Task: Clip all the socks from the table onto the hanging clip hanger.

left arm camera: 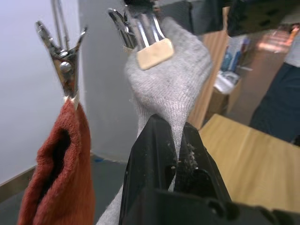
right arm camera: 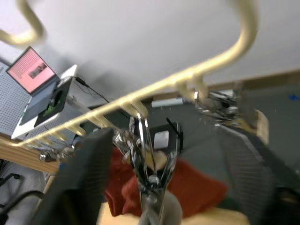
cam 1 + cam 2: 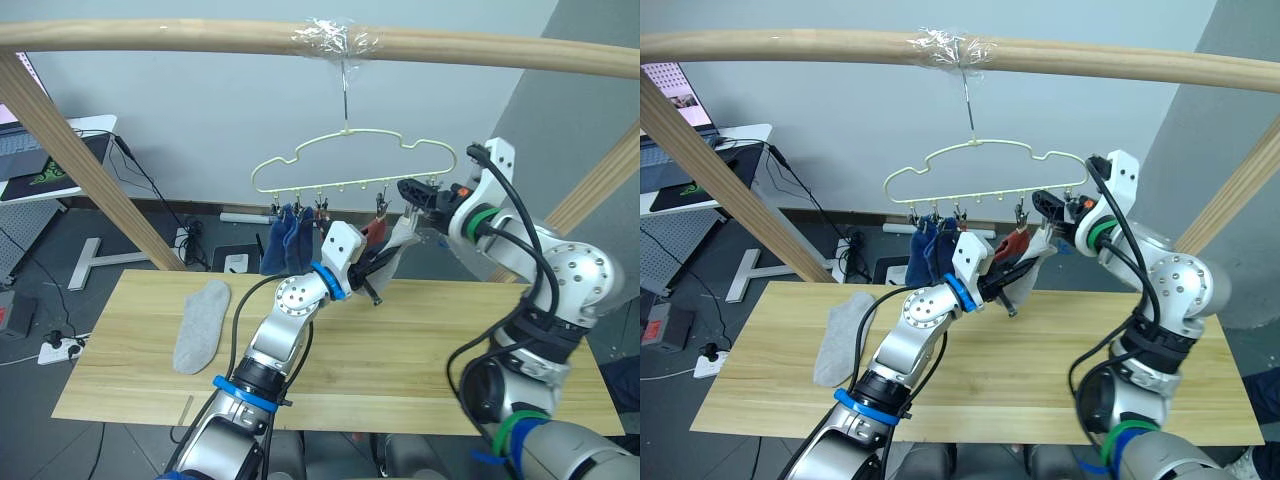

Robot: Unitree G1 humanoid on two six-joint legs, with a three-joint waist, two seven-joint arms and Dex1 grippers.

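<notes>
Left gripper (image 1: 176, 154) pinched one grey sock (image 1: 171, 89) under a clip (image 1: 140, 33); right gripper (image 3: 415, 192) opened around that clip at the clip hanger (image 3: 350, 165). Two blue socks (image 3: 288, 245) and two red socks (image 1: 58, 164) hung clipped; another grey sock (image 3: 202, 325) lay at nine o'clock on the table (image 3: 420, 370).

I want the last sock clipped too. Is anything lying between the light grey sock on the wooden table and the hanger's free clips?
Nothing visible lies on or beside the flat light grey sock on the pale wood table. Both arms work at the pale yellow wire clip hanger, crowding its right end; its middle loops hang bare.
</notes>
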